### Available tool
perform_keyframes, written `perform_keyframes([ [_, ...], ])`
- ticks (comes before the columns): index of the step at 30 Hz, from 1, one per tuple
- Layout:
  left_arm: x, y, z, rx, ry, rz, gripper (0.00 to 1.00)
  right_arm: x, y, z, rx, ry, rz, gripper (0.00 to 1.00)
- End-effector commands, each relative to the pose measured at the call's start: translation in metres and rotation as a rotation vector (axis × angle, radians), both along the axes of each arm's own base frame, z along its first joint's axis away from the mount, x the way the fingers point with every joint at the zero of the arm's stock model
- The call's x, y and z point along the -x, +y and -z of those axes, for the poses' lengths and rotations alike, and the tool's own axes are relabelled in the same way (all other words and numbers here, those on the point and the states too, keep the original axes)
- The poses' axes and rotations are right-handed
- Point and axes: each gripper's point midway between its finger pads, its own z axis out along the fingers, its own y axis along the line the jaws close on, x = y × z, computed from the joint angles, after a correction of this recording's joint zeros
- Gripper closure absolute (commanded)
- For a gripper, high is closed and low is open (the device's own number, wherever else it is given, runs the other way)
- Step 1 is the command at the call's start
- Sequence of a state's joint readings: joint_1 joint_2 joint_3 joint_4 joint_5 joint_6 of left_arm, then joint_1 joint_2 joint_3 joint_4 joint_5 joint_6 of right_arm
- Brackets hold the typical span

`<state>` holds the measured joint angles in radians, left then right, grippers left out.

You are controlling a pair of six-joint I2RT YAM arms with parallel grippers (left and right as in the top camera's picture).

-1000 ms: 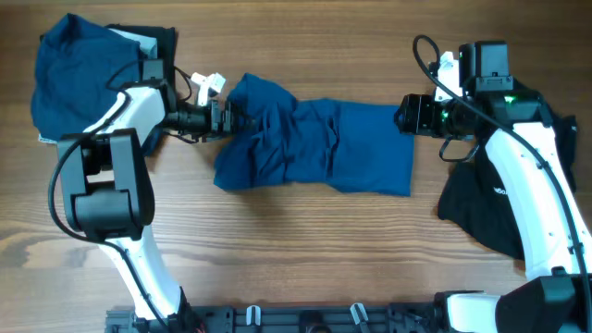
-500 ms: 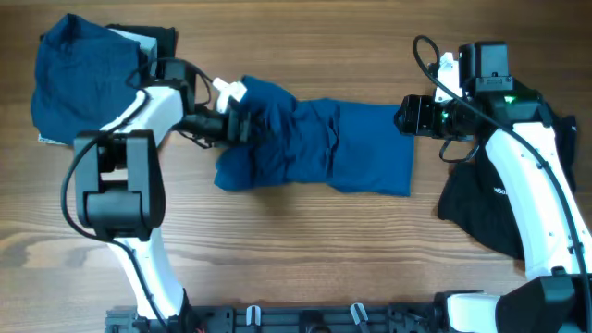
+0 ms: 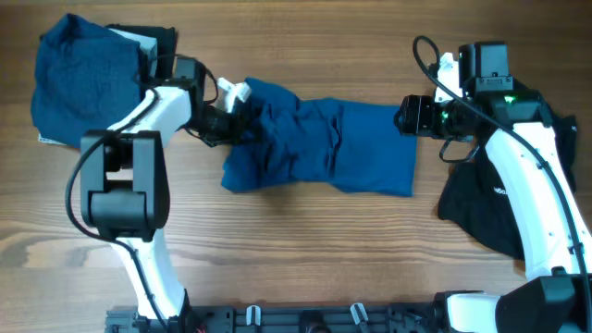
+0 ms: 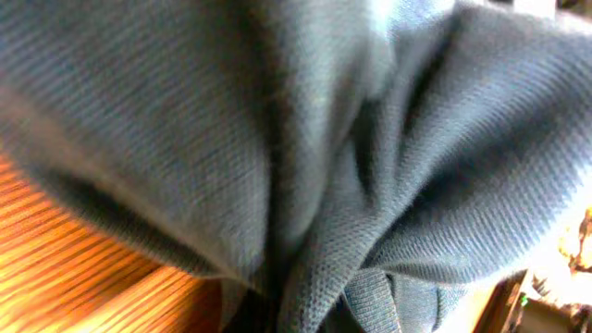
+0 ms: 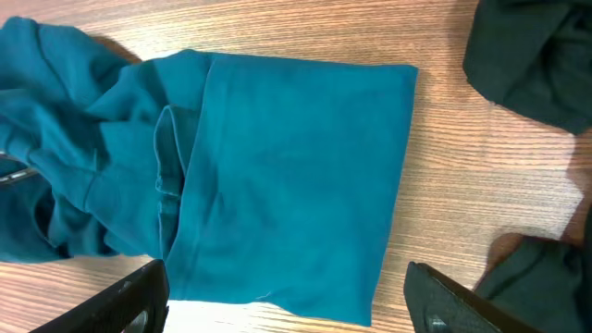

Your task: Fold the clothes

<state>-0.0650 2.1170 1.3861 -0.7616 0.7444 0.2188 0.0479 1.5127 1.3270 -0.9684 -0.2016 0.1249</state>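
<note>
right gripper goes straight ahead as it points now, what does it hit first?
The blue shirt, its flat folded end right before the open right gripper; nothing between. Height over the cloth is unclear.

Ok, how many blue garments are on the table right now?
2: one blue shirt spread across the middle, left end bunched; one crumpled blue heap in the overhead view's top-left corner. More could hide beneath it.

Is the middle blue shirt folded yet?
Partly: the blue shirt lies flat and square-edged at one end, bunched where the left gripper pinches it.
</note>
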Motion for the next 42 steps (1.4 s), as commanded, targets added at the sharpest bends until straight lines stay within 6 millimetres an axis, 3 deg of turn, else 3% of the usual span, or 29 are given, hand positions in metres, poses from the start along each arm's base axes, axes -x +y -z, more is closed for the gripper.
perform_keyframes([
  [1, -0.015, 0.033, -0.013, -0.008, 0.039, -0.125, 0.96, -0.003, 0.002, -0.007, 0.000, -0.028, -0.023, 0.18],
  [9, -0.029, 0.083, -0.063, -0.007, -0.026, -0.246, 0.96, -0.003, 0.002, -0.006, 0.000, -0.026, -0.023, 0.18],
  [14, -0.025, 0.090, -0.069, -0.061, -0.037, -0.254, 0.96, -0.003, 0.002, -0.007, -0.001, -0.030, -0.022, 0.18],
  [18, -0.018, 0.083, -0.069, -0.110, -0.022, -0.227, 0.96, -0.004, 0.002, -0.007, -0.002, -0.033, -0.022, 0.18],
  [27, -0.014, 0.037, -0.079, -0.247, -0.071, -0.103, 0.96, -0.003, 0.006, -0.008, -0.025, -0.032, -0.033, 0.18],
  [36, -0.025, -0.027, -0.129, -0.242, -0.215, 0.006, 0.96, -0.003, 0.006, -0.007, -0.025, -0.030, -0.033, 0.18],
  [42, -0.008, -0.079, -0.126, -0.271, -0.275, 0.139, 0.96, -0.003, 0.006, -0.008, -0.026, -0.030, -0.031, 0.18],
])
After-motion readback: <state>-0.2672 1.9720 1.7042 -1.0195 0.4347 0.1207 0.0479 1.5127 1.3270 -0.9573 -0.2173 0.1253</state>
